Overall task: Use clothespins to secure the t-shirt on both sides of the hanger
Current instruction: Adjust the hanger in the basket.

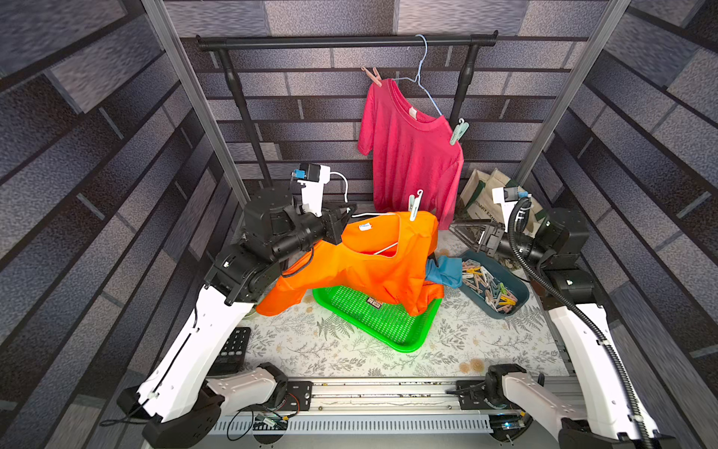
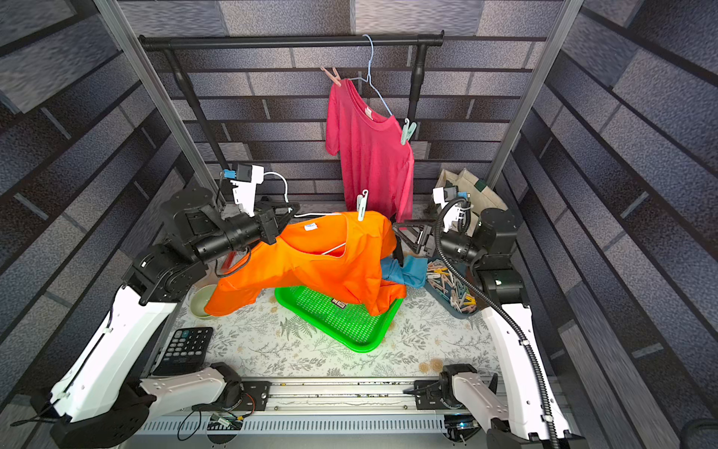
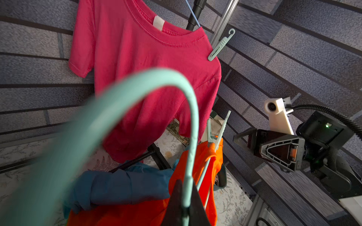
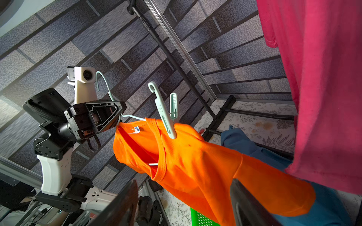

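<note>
The left tool (image 4: 119, 117) is clamped on the mint hanger (image 3: 193, 121), holding the orange t-shirt (image 1: 373, 264) over the green basket (image 1: 404, 344); one mint clothespin (image 1: 414, 208) grips the shoulder beside the empty right tool (image 1: 462, 235), whose jaws are apart, so the opposite shoulder seems unpinned, with one clip left.

The orange t-shirt (image 1: 365, 264) hangs on a mint wire hanger (image 3: 156, 77) raised above the green basket (image 1: 373, 315). Its lower part drapes into the basket's right end. 1 pale mint clothespin (image 4: 166, 117) stands nearly upright, clamped on the shirt's shoulder beside the collar, on the basket's right side. The other clothespins (image 1: 489, 287), in pastel pink, yellow, beige and blue, lie heaped in a blue-grey tray (image 1: 518, 289) just right of the basket.
</note>
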